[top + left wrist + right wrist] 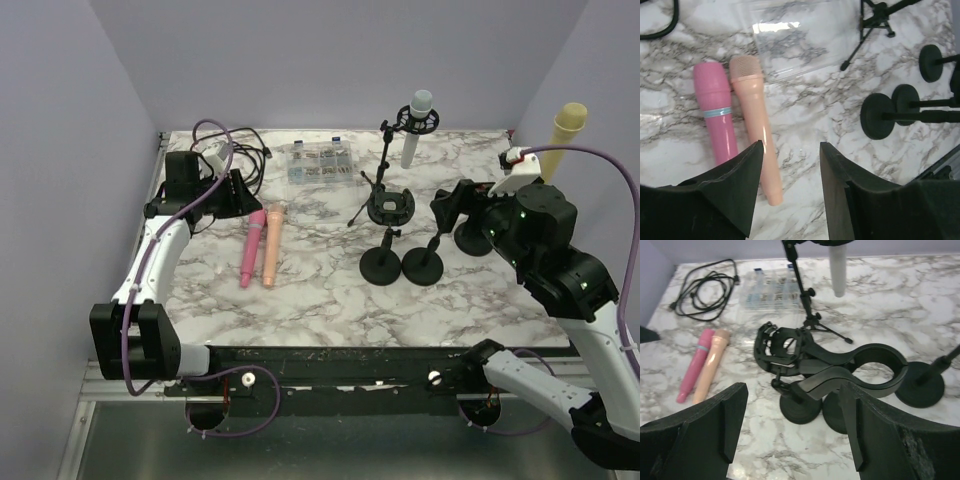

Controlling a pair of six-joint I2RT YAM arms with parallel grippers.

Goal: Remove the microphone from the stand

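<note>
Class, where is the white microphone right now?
In the top view, the white microphone sits held on the tripod stand at the table's far edge, right of the clear parts box.

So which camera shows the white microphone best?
The top external view: the white microphone is whole there, grey head included. The right wrist view shows only its lower body, with the head cut off; the left wrist view misses it.
</note>
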